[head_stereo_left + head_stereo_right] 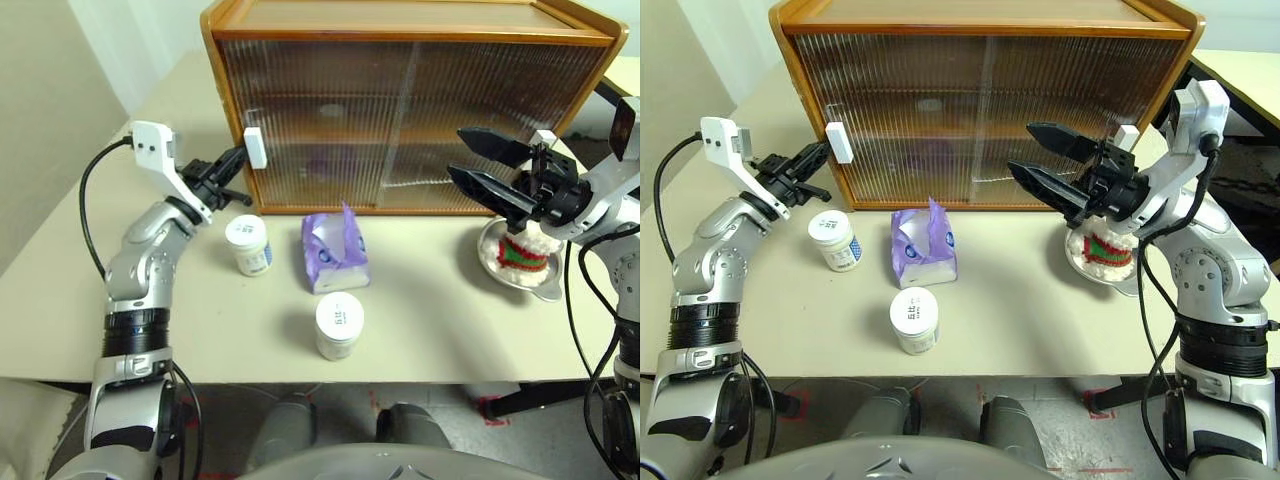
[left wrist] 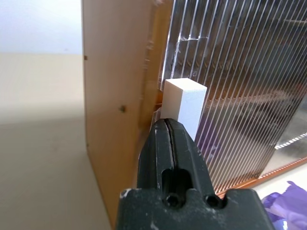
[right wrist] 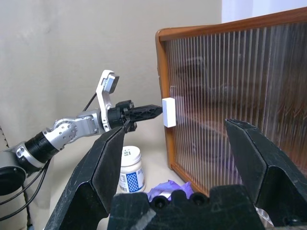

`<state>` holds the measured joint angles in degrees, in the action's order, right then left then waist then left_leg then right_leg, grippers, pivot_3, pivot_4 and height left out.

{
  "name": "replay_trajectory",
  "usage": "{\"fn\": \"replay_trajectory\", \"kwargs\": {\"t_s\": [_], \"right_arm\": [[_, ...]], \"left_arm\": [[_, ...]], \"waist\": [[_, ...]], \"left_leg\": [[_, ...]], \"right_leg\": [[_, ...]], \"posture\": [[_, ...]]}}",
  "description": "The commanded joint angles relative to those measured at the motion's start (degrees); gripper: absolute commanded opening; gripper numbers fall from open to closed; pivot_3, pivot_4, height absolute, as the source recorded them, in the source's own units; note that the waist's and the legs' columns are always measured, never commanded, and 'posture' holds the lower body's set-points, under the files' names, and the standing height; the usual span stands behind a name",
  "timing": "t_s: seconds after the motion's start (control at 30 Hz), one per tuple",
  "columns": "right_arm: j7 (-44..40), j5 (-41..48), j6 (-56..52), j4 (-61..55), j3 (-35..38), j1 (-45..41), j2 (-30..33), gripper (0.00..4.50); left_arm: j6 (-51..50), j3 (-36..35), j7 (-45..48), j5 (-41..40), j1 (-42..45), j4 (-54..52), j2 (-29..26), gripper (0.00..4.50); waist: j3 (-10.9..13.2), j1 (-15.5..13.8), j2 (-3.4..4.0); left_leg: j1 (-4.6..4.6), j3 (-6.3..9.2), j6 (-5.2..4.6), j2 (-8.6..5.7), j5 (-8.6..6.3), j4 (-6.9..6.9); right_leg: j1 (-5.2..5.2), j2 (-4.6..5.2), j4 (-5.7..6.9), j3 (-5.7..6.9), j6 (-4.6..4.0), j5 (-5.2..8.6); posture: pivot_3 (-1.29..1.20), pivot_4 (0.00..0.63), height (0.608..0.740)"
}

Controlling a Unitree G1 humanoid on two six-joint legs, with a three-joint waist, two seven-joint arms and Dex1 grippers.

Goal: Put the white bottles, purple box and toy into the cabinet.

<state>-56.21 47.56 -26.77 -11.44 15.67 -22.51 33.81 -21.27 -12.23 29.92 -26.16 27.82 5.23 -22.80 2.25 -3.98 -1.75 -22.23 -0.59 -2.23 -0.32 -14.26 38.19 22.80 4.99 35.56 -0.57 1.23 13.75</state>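
L gripper clenched, fingers pressed together, nothing between them; tip at the white handle on the L edge of the cabinet, touching or just short of it, can't tell which; wrist view puts the closed fingertips right below the handle block. R gripper released, jaws spread wide, holding nothing; hovers in front of the cabinet's R door, above the steel bowl. Cabinet doors both shut; ribbed panels blur whatever is inside. Task items all on the table, outside the cabinet: white bottle 1 near the cabinet's L front corner, below the L gripper; purple box just R of it, tissue poking up, close to the cabinet front; white bottle 2 nearer the table's front edge, apart from the box; toy sits in the steel bowl at the R side, partly hidden behind the R gripper.
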Motion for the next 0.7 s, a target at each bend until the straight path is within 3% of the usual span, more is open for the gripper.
{"fn": "replay_trajectory", "kwargs": {"t_s": [0.03, 0.7], "right_arm": [[0.81, -0.33, 0.83, -1.61, -0.24, -0.18, -0.28, 4.5], [2.78, 0.01, 0.49, -3.24, 0.34, -0.04, -0.02, 4.5]], "left_arm": [[-0.31, 1.05, 0.33, 0.42, 1.04, 0.34, 0.41, 0.03], [1.38, 6.87, 3.92, 2.38, 8.22, 6.39, 5.63, 0.03]], "waist": [[0.0, 0.03, 0.0], [-0.01, 0.41, 0.0]], "left_leg": [[0.0, 0.0, 0.0, 0.0, 0.0, 0.0], [-0.01, -0.06, -0.07, -0.01, 0.04, 0.14]], "right_leg": [[0.0, 0.0, 0.0, 0.0, 0.0, 0.0], [-0.05, -0.07, 0.03, -0.02, 0.04, -0.03]], "posture": [[0.03, 0.0, 0.74], [-0.01, 0.0, 0.74]]}}
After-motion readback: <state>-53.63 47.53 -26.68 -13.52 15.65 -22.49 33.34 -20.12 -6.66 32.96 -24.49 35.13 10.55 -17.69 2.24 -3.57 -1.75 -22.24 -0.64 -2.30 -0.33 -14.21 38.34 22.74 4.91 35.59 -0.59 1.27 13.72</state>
